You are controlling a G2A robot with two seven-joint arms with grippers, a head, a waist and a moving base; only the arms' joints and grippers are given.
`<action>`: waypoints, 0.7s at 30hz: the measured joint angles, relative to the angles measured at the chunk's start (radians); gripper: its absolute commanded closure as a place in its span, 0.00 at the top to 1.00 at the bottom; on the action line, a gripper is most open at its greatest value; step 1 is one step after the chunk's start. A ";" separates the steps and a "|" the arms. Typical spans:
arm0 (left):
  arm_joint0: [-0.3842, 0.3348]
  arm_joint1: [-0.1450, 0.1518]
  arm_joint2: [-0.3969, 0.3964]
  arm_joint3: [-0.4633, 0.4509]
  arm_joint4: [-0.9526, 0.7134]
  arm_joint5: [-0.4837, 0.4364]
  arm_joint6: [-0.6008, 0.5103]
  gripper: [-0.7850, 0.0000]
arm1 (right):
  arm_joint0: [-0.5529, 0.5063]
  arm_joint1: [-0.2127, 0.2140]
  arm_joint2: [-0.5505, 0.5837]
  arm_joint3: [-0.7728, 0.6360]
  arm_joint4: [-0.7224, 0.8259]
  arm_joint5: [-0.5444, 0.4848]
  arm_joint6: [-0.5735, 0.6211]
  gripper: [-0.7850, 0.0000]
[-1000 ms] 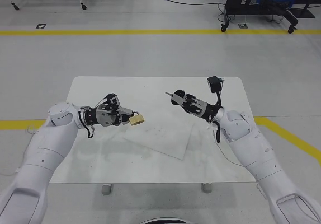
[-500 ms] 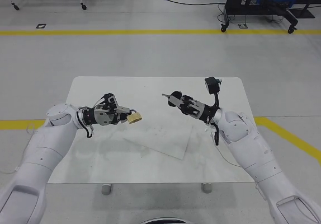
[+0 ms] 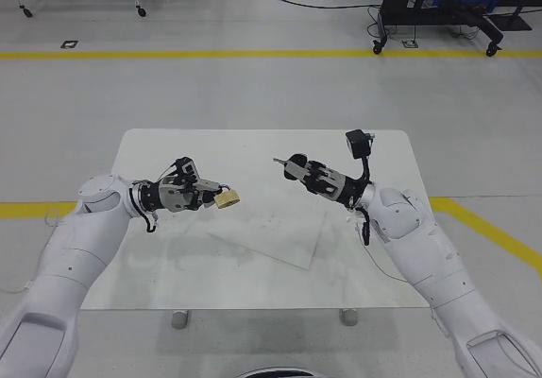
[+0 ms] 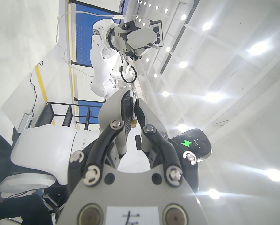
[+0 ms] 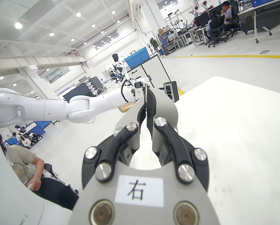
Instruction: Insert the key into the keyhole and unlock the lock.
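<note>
between lock (image 3: 229, 198) and key (image 3: 279, 163), open air

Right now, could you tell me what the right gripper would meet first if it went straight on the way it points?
Probably nothing: in the top view the right gripper, shut on the key, aims past the lock in the left gripper, over the table's far side. Depth is unclear.
</note>
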 measured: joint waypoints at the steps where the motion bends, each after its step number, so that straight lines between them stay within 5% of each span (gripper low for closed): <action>1: 0.000 0.000 0.000 0.000 0.000 0.000 0.000 0.00 | 0.000 0.000 0.000 0.000 0.000 0.000 0.000 0.00; 7: 0.018 -0.002 -0.001 -0.024 -0.012 0.018 0.025 0.00 | -0.018 -0.001 -0.013 -0.019 0.042 0.020 0.015 0.00; 14: 0.039 -0.008 -0.009 -0.057 -0.048 0.077 0.067 0.00 | -0.047 0.014 -0.025 -0.098 0.301 0.226 0.244 0.00; 21: 0.049 -0.015 -0.026 -0.062 -0.042 -0.002 0.130 0.00 | -0.083 0.020 -0.033 -0.162 0.468 0.384 0.365 0.00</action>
